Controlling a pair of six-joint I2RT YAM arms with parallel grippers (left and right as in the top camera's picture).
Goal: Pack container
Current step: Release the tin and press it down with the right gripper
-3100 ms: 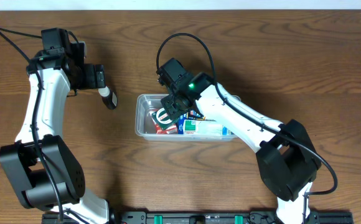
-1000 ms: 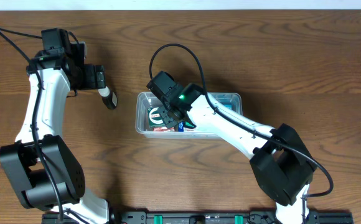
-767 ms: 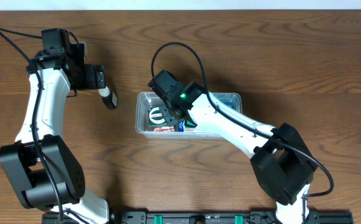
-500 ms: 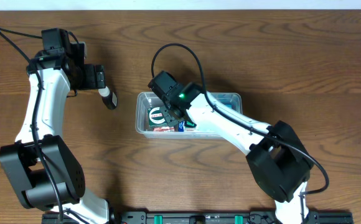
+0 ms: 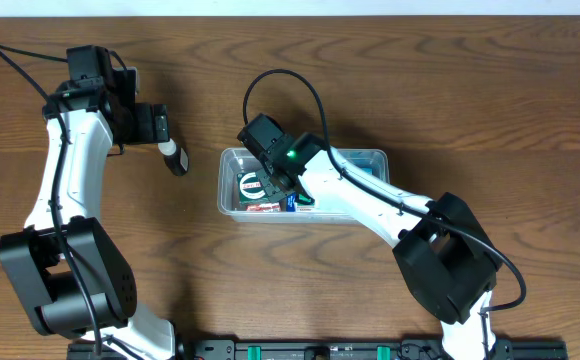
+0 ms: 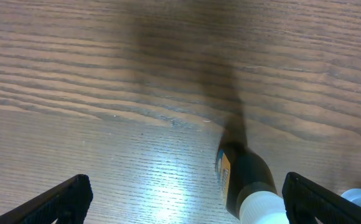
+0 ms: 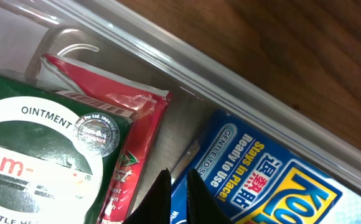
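Note:
The clear plastic container (image 5: 370,153) lies mid-table and holds several packets. My right gripper (image 5: 288,190) is down inside its left half. In the right wrist view the jaws (image 7: 179,190) are shut, tips at the seam between a red packet (image 7: 137,124) and a blue packet (image 7: 267,180). A green ointment packet (image 7: 37,155) lies on the red one, and the container rim (image 7: 249,87) runs behind. My left gripper (image 5: 162,128) is open over bare table. A black bottle with a white cap (image 6: 246,186) stands on the table below, by its right jaw.
The black bottle (image 5: 175,157) stands on the wood about a hand's width left of the container. The green packet (image 5: 253,186) lies in the container's left end. The right arm's cable loops above the container's far rim.
Since three seconds ago my right gripper has shifted left and lower inside the container. Over the last second it has barely moved. The left arm and bottle have not moved.

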